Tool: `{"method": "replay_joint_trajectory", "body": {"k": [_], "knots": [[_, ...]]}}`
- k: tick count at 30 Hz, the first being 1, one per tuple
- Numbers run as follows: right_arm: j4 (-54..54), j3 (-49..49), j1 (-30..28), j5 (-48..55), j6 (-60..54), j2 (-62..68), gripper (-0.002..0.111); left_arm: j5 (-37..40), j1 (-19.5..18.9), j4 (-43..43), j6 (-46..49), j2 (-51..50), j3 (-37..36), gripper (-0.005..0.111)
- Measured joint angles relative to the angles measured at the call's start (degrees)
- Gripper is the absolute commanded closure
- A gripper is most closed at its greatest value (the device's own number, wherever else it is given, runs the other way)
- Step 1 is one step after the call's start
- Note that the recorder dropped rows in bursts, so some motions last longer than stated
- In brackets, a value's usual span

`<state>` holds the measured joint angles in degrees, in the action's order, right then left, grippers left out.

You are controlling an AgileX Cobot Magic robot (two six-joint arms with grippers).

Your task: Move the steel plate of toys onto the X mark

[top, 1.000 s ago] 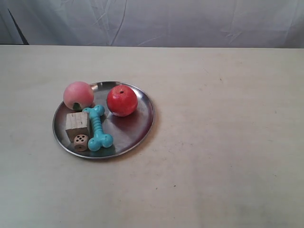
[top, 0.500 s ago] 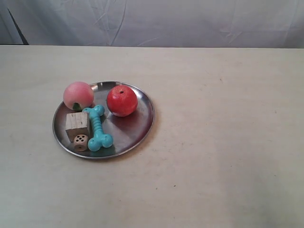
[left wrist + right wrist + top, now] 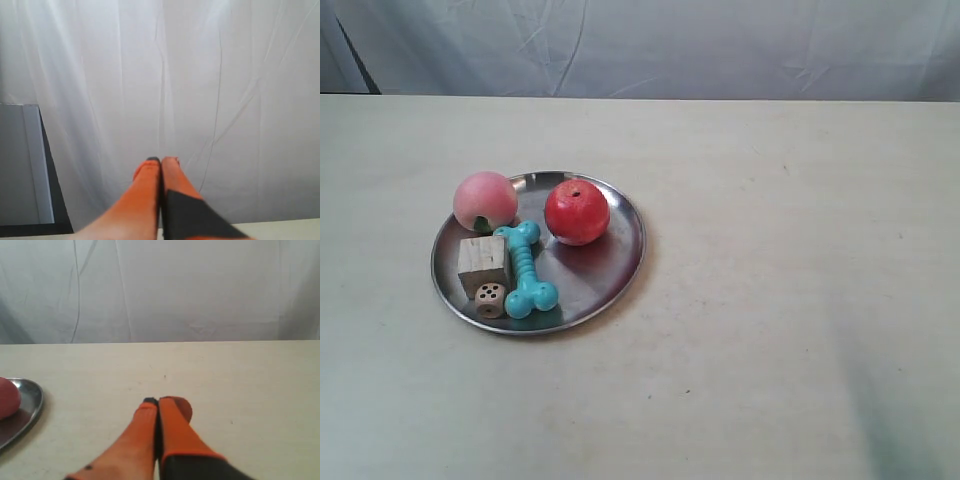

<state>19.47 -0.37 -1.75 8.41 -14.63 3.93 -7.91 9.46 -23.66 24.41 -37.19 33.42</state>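
The steel plate [image 3: 605, 275] lies on the pale table toward the exterior view's left. It holds a pink peach [image 3: 485, 200], a red apple [image 3: 577, 211], a turquoise dog bone [image 3: 524, 268], a wooden cube [image 3: 483, 260] and a small die [image 3: 490, 298]. No arm shows in the exterior view. My right gripper [image 3: 159, 401] is shut and empty above bare tabletop, with the plate's rim [image 3: 35, 402] well off to its side. A tiny dark mark [image 3: 165, 375] lies beyond its tips; whether this is the X mark I cannot tell. My left gripper [image 3: 161, 161] is shut, pointing at the white curtain.
A white curtain [image 3: 660, 45] hangs behind the table's far edge. A dark panel [image 3: 30, 165] stands beside the curtain in the left wrist view. A soft shadow [image 3: 880, 400] falls on the table at the exterior view's lower right.
The plate and toys have not moved. A faint shadow has spread over the table's lower right corner in the exterior view.
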Motion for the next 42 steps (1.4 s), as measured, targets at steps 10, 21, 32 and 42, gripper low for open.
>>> {"method": "replay_joint_trajectory", "body": {"k": [10, 21, 32, 42], "knots": [[0.41, 0.31, -0.28, 6.39, -0.11, 0.00, 0.108, 3.31, 0.00, 0.00, 0.00, 0.00, 0.00, 0.107], [0.41, 0.31, -0.28, 6.63, -0.11, 0.00, 0.108, 15.28, 0.00, 0.00, 0.00, 0.00, 0.00, 0.107], [0.41, 0.31, -0.28, 6.74, -0.11, 0.00, 0.108, 15.00, 0.00, 0.00, 0.00, 0.00, -0.79, 0.107], [0.41, 0.31, -0.28, 6.74, -0.11, 0.00, 0.108, 4.58, 0.00, -2.15, -0.12, 12.43, -17.12, 0.107]]}}
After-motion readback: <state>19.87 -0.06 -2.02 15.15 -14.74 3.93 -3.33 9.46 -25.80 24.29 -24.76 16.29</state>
